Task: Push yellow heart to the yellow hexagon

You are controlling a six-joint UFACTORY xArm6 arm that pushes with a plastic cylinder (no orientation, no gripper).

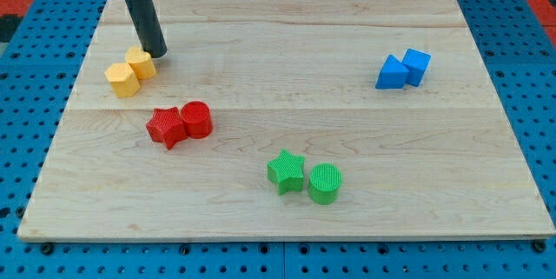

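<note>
The yellow hexagon and the yellow heart sit touching each other near the view's upper left of the wooden board. The heart is just above and right of the hexagon. My tip rests on the board right next to the heart's upper right side, very close to it or touching. The dark rod slants up from the tip toward the view's top left.
A red star touches a red cylinder below the yellow pair. A green star and green cylinder sit at bottom centre. A blue triangle and blue cube sit at the right.
</note>
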